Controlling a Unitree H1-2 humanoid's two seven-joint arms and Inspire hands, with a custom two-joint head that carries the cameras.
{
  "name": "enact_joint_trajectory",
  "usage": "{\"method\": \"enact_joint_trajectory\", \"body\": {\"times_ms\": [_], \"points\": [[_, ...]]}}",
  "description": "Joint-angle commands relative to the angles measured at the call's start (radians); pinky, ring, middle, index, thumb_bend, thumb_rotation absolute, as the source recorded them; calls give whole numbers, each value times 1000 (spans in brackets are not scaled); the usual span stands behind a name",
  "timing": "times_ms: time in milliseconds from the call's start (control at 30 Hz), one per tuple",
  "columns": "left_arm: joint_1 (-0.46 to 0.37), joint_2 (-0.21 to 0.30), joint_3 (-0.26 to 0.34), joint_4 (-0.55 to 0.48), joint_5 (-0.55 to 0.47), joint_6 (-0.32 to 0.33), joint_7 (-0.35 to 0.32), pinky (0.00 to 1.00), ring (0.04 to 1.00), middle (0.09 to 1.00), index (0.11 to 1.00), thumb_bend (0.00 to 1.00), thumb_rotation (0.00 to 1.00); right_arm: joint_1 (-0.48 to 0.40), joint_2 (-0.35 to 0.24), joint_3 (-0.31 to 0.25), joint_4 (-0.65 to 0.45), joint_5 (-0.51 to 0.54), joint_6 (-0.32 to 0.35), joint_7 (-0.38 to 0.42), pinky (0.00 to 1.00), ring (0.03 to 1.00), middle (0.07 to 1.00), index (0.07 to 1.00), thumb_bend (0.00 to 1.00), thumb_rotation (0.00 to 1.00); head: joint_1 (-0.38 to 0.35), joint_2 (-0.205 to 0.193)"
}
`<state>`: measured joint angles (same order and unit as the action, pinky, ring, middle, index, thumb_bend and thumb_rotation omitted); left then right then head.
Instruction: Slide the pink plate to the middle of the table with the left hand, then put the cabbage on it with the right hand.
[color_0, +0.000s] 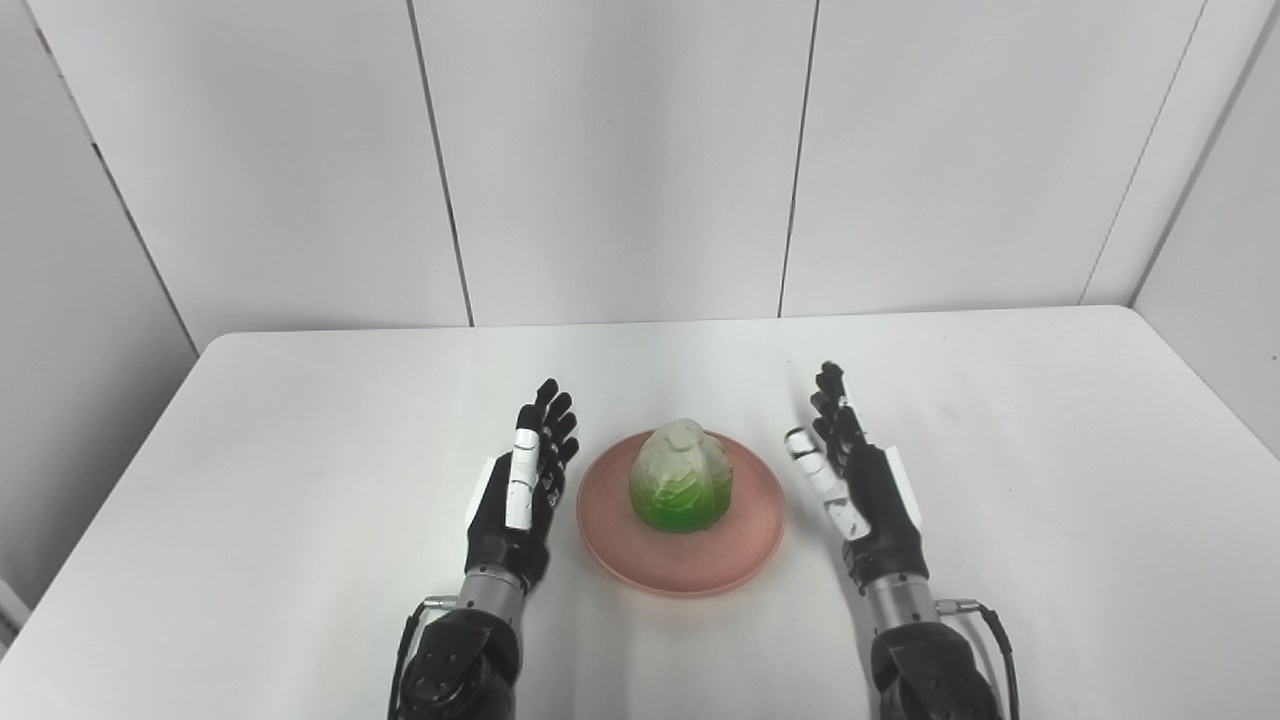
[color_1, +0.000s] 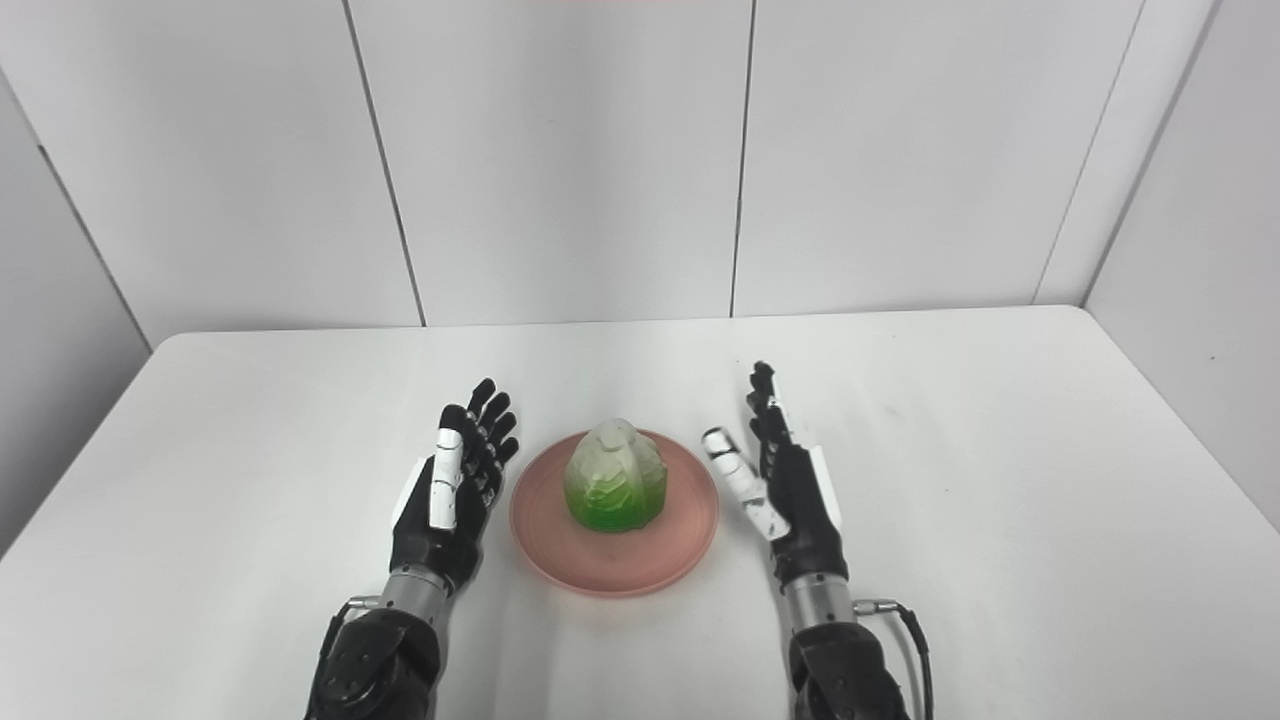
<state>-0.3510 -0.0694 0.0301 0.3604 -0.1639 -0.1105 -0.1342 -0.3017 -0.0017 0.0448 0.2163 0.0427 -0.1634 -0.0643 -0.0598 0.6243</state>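
Left eye view has the plate (color_0: 681, 560) sitting near the middle of the desk (color_0: 300, 450), a bit toward the front edge, and the cabbage (color_0: 680, 489) is already on it. Only thing in the plate is that cabbage, standing with its pale stem end up, parked slightly toward 12 o'clock of the plate's center, so there's more bare pink showing on the 6 o'clock side.

Plate is a shallow round one, salmon-pink, with a low raised rim. Cabbage looks like a plastic toy: pale whitish leaves up at the pointed top, fading to bright green around the base, with ribbed leaf lines molded into it.

Left hand (color_0: 520, 490) is at 9 o'clock of the plate, just beside the rim. Can't tell if it's actually touching. Fingers are stretched out and apart, pointing toward the back wall, holding nothing. Right hand (color_0: 850, 480) is at 3 o'clock, near the plate with a clear bit of desk between them, fingers also spread and straight, thumb sticking out toward the plate, nothing in it either. Both hands are black with white patches, palms facing inward toward the plate.
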Motion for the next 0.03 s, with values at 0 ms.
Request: {"method": "enact_joint_trajectory", "body": {"times_ms": [0], "points": [[21, 13, 2, -3, 5, -22, 1, 1000, 1000, 1000, 1000, 803, 1000, -36, 11, -9, -29, 15, 3, 17, 1000, 1000, 1000, 1000, 674, 855, 1, -1]]}}
